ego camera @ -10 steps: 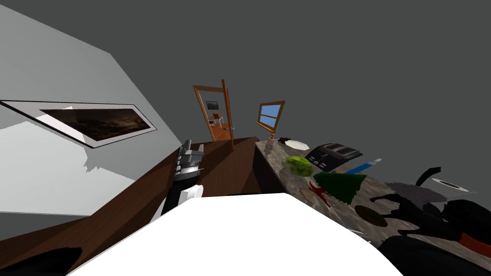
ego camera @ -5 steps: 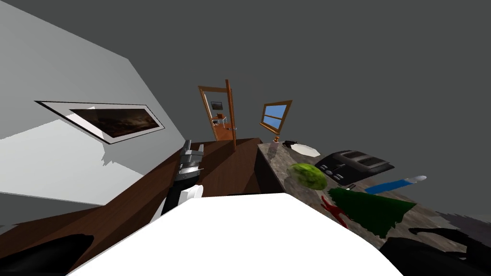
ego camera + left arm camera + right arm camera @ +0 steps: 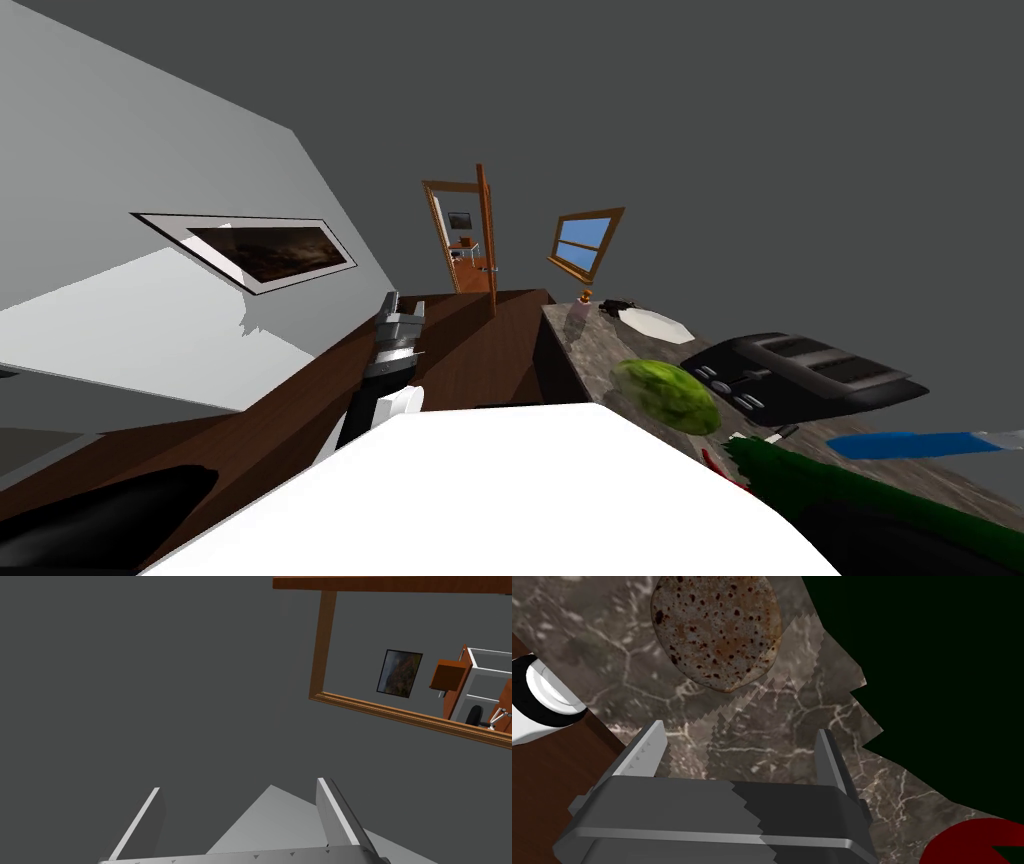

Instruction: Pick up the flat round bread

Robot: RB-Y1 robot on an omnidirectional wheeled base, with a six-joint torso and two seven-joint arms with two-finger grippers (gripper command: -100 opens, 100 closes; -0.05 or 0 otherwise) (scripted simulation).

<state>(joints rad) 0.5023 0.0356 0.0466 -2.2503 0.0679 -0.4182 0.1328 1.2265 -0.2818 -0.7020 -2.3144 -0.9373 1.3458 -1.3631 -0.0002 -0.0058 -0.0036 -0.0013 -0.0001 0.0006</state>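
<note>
- Your right gripper (image 3: 739,751) gapes wide over the marbled counter (image 3: 792,726), empty; the flat round bread (image 3: 717,631) lies just ahead, untouched.
- Your left gripper (image 3: 240,821): fingers apart, empty.

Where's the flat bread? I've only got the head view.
Observer: The right wrist view has it. The speckled brown flat round bread lies on the marbled counter, ahead of the right claw.
Operator: Claw open?
Observer: Yes. Its fingers stand apart with nothing between them, and the bread lies beyond their tips.
Operator: Anything crowding it?
Observer: A dark green shape lies beside the bread, with a narrow strip of counter between them.
</note>
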